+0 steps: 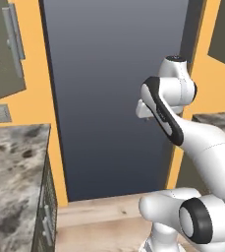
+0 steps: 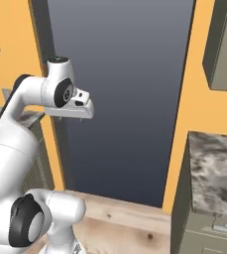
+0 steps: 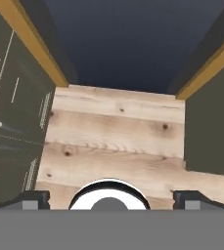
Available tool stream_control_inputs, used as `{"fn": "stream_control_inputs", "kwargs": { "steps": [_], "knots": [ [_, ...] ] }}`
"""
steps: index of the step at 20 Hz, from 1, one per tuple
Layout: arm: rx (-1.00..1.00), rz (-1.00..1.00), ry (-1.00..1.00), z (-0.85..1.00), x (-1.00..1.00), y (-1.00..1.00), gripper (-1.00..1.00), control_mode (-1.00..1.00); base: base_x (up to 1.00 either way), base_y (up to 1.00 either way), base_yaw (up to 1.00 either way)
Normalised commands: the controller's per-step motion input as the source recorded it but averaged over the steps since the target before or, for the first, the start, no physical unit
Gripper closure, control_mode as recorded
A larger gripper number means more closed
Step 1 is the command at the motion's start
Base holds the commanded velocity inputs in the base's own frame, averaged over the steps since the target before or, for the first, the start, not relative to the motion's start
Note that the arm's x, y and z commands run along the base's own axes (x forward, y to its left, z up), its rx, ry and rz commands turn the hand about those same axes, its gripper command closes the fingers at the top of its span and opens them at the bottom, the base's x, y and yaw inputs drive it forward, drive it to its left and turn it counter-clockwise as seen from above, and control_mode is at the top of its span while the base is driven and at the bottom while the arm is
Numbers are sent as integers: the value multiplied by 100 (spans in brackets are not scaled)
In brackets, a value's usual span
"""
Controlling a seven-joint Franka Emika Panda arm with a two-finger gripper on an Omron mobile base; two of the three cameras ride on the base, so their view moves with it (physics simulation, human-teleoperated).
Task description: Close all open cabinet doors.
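The gripper (image 3: 108,197) hangs nearest, jaws wide apart and empty, pointing down at the wooden floor (image 3: 116,132). One cabinet door (image 1: 3,49), with its silver handle (image 1: 13,39), sits at the upper left above the marble counter (image 1: 13,162), well apart from the arm. It stands open. The wall beside the dark opening (image 1: 114,98) ahead risks a bump if the arm swings wide toward that door.

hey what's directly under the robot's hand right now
Under the open hand lies light wooden plank floor, running up to the tall dark grey opening. The robot's own white body covers a small patch of floor below the hand.
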Motion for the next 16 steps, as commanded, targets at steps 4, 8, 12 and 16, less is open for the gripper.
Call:
{"fn": "stream_control_inputs", "kwargs": {
  "steps": [4,8,12,16],
  "knots": [
    [0,0,0,0,0,0,-100,100,83,0,16],
    [0,0,0,0,0,0,-100,100,83,1,29],
    [0,0,0,0,0,0,-100,100,69,0,51],
    [0,0,0,0,0,0,-100,100,57,0,64]
  ]
}}
